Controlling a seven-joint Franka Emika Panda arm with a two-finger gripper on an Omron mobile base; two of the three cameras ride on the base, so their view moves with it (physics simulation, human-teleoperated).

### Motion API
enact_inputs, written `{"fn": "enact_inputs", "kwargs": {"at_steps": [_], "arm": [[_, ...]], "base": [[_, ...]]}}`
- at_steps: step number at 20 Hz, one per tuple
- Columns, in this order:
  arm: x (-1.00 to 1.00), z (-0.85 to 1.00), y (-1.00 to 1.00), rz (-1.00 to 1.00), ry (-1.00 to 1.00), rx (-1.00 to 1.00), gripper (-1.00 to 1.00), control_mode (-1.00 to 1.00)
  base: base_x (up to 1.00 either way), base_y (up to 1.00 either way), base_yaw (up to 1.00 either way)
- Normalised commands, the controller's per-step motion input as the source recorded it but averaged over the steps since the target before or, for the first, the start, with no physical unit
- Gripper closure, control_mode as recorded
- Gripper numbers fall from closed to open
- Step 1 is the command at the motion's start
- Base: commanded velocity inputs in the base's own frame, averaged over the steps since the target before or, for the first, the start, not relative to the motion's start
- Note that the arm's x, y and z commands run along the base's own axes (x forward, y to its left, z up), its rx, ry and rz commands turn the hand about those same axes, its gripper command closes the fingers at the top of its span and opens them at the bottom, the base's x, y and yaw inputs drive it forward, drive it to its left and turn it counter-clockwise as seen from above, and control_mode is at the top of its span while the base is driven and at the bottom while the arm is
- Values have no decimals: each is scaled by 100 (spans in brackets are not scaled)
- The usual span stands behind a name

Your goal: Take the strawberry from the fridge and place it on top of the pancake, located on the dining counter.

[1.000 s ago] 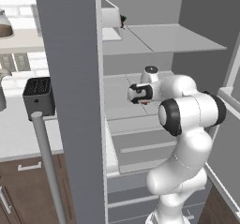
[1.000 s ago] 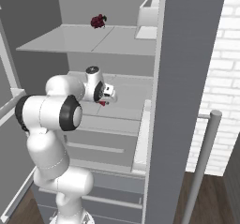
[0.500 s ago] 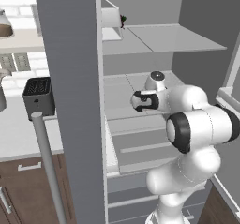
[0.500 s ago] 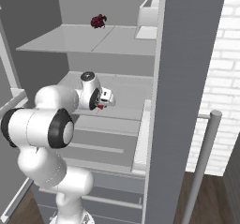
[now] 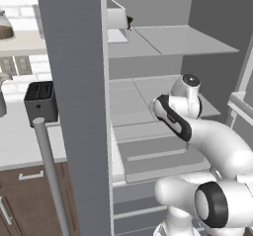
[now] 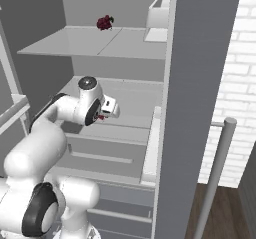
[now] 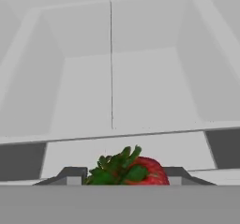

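Fridge [image 5: 79, 82] stood open, door swung wide so the arm could work among the pale shelves. Jaws [image 7: 126, 177] were pinching the strawberry [image 7: 133, 171], one dark tip either side of it, green leaves uppermost; in the right base view a speck of red showed at the hand [image 6: 101, 116]. Fruit sat clear of the middle shelf [image 6: 130, 90], inside the fridge cavity. Wrist was tilted steeply down, probably to carry it out without catching the shelf edge. Maroon lumpy item [image 6: 104, 22] lay on the upper shelf, well apart, untouched. Pancake leg not yet begun.
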Motion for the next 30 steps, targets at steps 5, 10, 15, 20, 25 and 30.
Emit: {"fn": "enact_inputs", "kwargs": {"at_steps": [5, 10, 15, 20, 25, 30], "arm": [[-81, 100, 23, 0, 0, -9, 100, -100], [-79, 84, 2, -1, 0, -2, 100, -100], [-95, 55, 0, 0, 0, 0, 100, -100], [-100, 12, 0, 0, -3, 0, 100, -100], [-94, 0, 0, 0, -14, 0, 100, -100], [-39, 0, 0, 0, -1, 0, 100, -100]], "base": [[0, 0, 0], [0, 0, 0], [0, 0, 0], [0, 0, 0], [0, 0, 0], [0, 0, 0]]}}
